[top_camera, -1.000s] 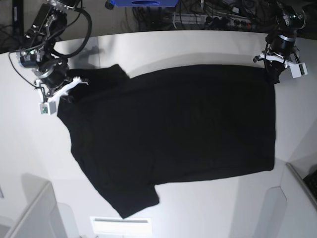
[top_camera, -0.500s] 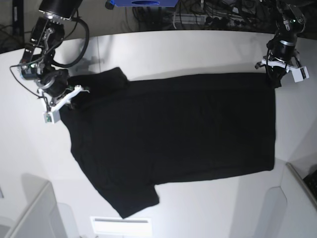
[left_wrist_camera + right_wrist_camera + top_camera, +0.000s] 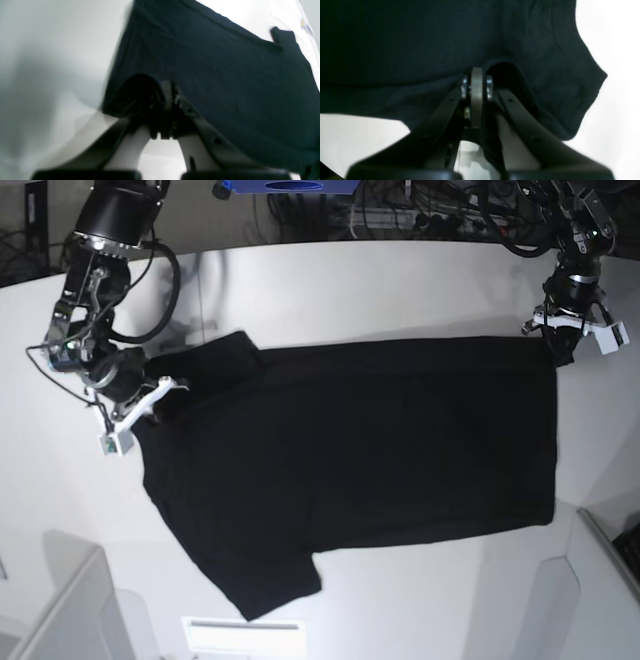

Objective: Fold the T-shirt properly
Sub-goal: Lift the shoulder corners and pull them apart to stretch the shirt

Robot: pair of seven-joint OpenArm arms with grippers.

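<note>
Matte black knit T-shirt (image 3: 360, 450) spread flat on the smooth white counter (image 3: 400, 280), left gripper (image 3: 562, 345) and right gripper (image 3: 160, 392) jaws each clamped on bunched far-edge cloth.

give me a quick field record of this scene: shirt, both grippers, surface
item: black T-shirt, spread mostly flat, one edge being carried
surface: white table
left gripper: shut on the T-shirt, pinching a corner at the hem end
right gripper: shut on the T-shirt, pinching cloth at the shoulder end, near a sleeve
lifted part: the edge strung between the two grippers
free sleeve: the other one lies flat on the table
print or label: none visible
fold state: no complete fold laid down yet
</note>
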